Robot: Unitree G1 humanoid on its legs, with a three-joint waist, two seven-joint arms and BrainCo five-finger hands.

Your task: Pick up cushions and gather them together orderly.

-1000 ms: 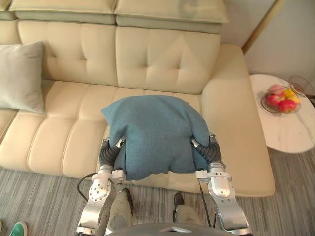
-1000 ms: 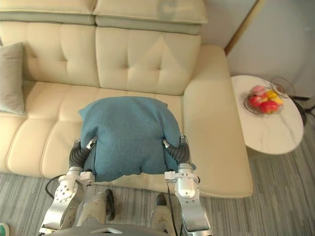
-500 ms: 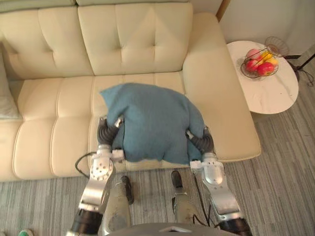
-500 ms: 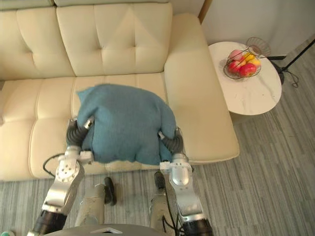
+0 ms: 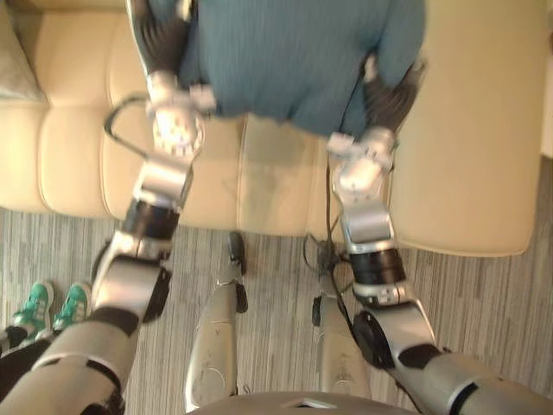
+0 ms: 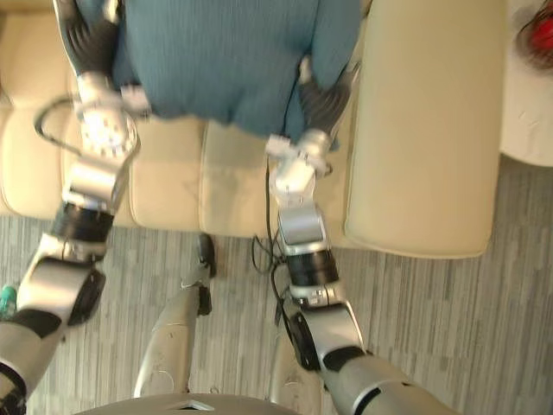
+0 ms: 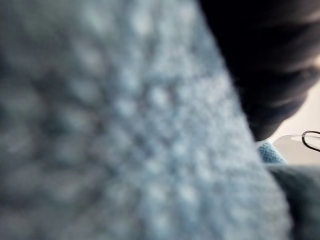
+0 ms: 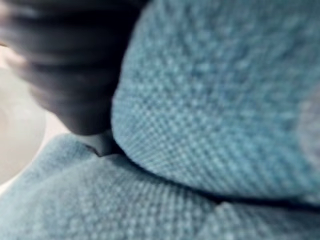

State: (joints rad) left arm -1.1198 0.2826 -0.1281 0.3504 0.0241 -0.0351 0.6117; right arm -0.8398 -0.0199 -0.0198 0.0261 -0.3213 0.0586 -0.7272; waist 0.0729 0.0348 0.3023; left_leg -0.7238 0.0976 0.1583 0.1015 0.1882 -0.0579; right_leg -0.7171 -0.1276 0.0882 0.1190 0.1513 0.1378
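A blue knitted cushion [image 5: 294, 52] hangs at the top of the eye views, above the seat of a cream sofa [image 5: 259, 173]. My left hand [image 5: 160, 39] presses against its left side and my right hand [image 5: 389, 91] against its right side, so the cushion is clamped between them. Both hands' dark ribbed covers sink into the cloth. In the left wrist view the cushion's weave [image 7: 125, 125] lies right against the left hand's cover [image 7: 270, 60]. The right wrist view has the blue cloth [image 8: 215, 100] bulging beside the right hand's cover [image 8: 70, 65].
A pale grey cushion [image 5: 13, 60] leans at the sofa's far left. The sofa's wide arm section [image 5: 475, 130] lies to the right, a white side table [image 6: 531, 104] beyond it. A person's green shoes [image 5: 52, 303] stand on the striped carpet at the left.
The camera has tipped down, so the sofa front and carpet take up more of the view. The blue cushion stays clamped between both hands, at the picture's top edge.
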